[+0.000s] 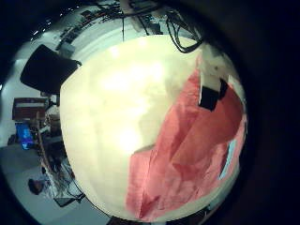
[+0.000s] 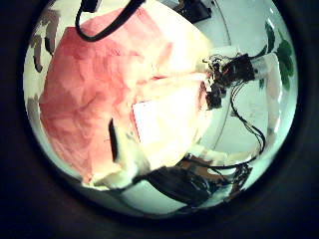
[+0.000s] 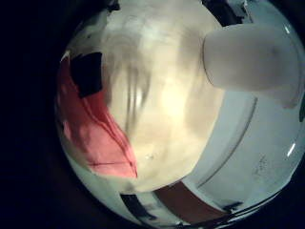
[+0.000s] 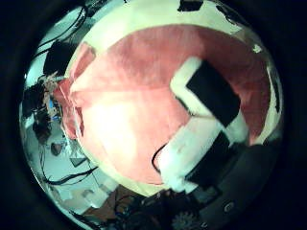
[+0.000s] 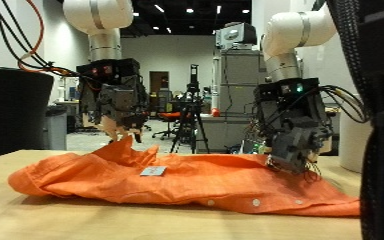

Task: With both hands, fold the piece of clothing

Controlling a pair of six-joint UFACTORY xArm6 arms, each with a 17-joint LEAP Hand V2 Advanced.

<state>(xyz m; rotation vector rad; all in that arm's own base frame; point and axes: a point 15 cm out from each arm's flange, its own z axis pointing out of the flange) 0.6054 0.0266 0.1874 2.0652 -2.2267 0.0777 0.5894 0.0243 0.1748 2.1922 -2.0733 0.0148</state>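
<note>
An orange shirt (image 5: 192, 180) lies spread out and crumpled on the wooden table (image 5: 59, 215). My left hand (image 5: 115, 95) hangs over its far edge. Its fingers (image 5: 116, 127) are curled down onto a small peak of cloth that rises up to them. My right hand (image 5: 292, 125) reaches down to the shirt's far edge at the other end. The shirt also shows in the left little finger side palm view (image 1: 187, 141), the left thumb side palm view (image 2: 90, 90), the right little finger side palm view (image 3: 91, 129) and, close up, the right thumb side palm view (image 4: 125, 105).
A black chair (image 5: 12, 105) stands behind the table beside my left arm. Lab equipment and a tripod (image 5: 192, 120) stand further back. Bare table (image 1: 122, 103) lies in front of the shirt.
</note>
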